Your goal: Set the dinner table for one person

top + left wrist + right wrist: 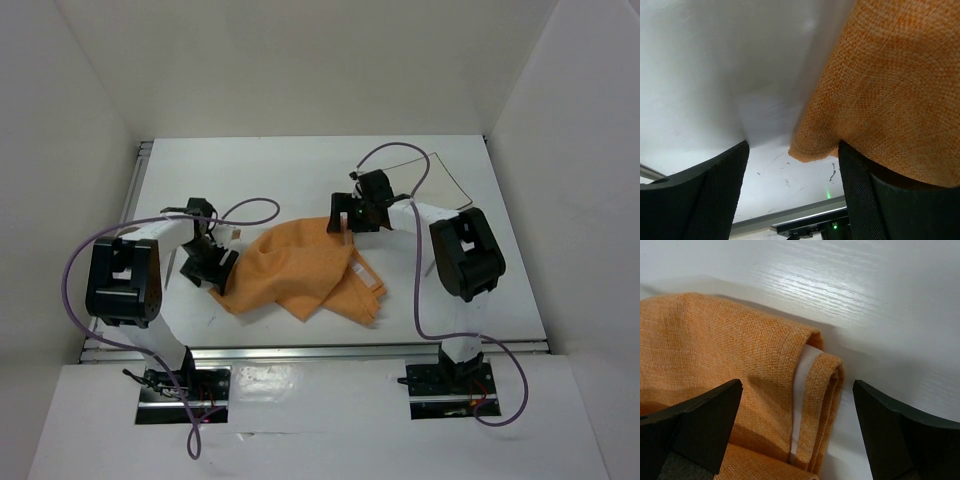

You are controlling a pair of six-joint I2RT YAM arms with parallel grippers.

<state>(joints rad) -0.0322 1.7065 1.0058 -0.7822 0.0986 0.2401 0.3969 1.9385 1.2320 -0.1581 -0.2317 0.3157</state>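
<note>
- The counter (280, 170) is big, white and flat. It fills the middle of the top view, and white walls stand on three sides of it.
- An orange cloth (300, 270) lies bunched up and folded on the near middle of the counter. It is not spread flat.
- A small white strip (365, 275) shows on the right side of the cloth.
- The left tool (205, 262) is down low at the left end of the cloth.
- In the left wrist view, the left tool (792, 147) is wide apart. A corner of the cloth (890, 90) hangs between its two black fingers (710, 200) and lies beneath one of them. The tool is not pinching the cloth.
- The right tool (350, 220) is at the far edge of the cloth, near the middle of the counter.
- In the right wrist view, the right tool (797, 385) is wide apart too. A folded edge of the cloth (730, 350) lies between its fingers (900, 430), with a white strip (802, 385) tucked in the fold. It holds nothing.
- A square plate (440, 178) with a thin dark rim sits at the far right of the counter, behind the right arm and well apart from the cloth.
- A purple cable (250, 215) loops from each arm.
</note>
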